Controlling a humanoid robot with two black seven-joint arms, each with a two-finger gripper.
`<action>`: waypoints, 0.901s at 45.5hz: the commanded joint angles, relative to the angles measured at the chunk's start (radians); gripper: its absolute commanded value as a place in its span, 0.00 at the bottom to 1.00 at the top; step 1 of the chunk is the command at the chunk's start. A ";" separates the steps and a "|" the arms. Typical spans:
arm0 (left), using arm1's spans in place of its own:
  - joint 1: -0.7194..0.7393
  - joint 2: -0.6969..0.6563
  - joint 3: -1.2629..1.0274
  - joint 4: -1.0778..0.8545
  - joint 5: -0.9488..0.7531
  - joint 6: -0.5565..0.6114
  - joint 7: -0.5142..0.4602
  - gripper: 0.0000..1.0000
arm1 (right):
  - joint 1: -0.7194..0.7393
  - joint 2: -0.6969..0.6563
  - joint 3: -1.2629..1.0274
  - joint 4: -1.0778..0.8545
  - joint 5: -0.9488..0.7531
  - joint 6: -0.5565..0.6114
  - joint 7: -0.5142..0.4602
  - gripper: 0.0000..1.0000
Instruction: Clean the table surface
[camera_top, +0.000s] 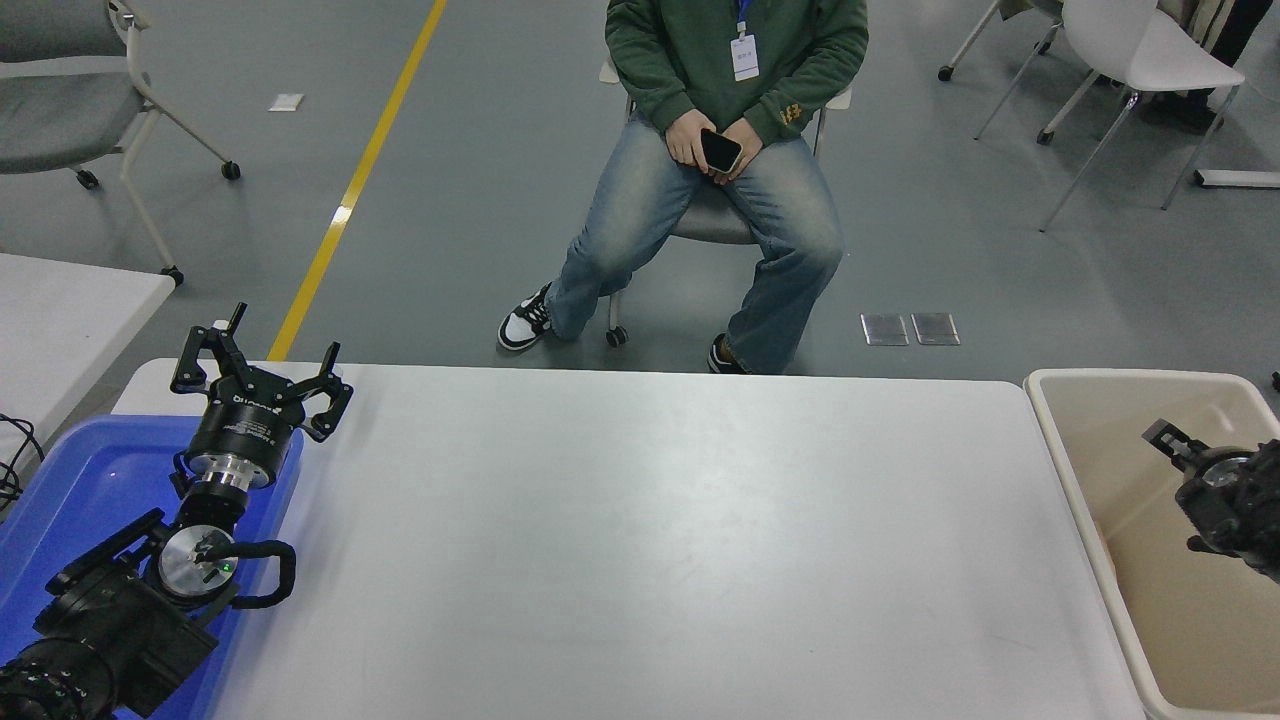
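Right end effector over the bin beside the counter, presumably for dumping, grip unreadable; left end effector splayed, parked above the tray.

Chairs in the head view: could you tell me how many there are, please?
4: a grey chair top left, the seated person's chair top centre, a white chair top right and another partly hidden behind it. Others may be out of frame.

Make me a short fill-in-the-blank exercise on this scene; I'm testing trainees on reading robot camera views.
1. The left gripper, fingers spread, is parked above a shallow plastic tray coloured ____.
2. The right gripper hangs over the large beige plastic ____ beside the white-grey table surface.
3. The seated person in the green sweatshirt holds a black ____.

Missing words: blue; bin; phone
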 joint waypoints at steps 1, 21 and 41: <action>0.000 0.000 0.000 0.000 0.000 0.001 0.000 1.00 | 0.017 -0.022 0.045 0.002 0.001 -0.002 -0.001 1.00; 0.000 0.000 0.000 0.000 0.000 -0.001 0.000 1.00 | 0.075 -0.038 0.302 0.074 0.011 -0.004 0.003 1.00; 0.000 0.000 0.000 0.000 0.000 0.001 0.000 1.00 | 0.085 -0.120 0.654 0.518 0.012 -0.023 0.009 1.00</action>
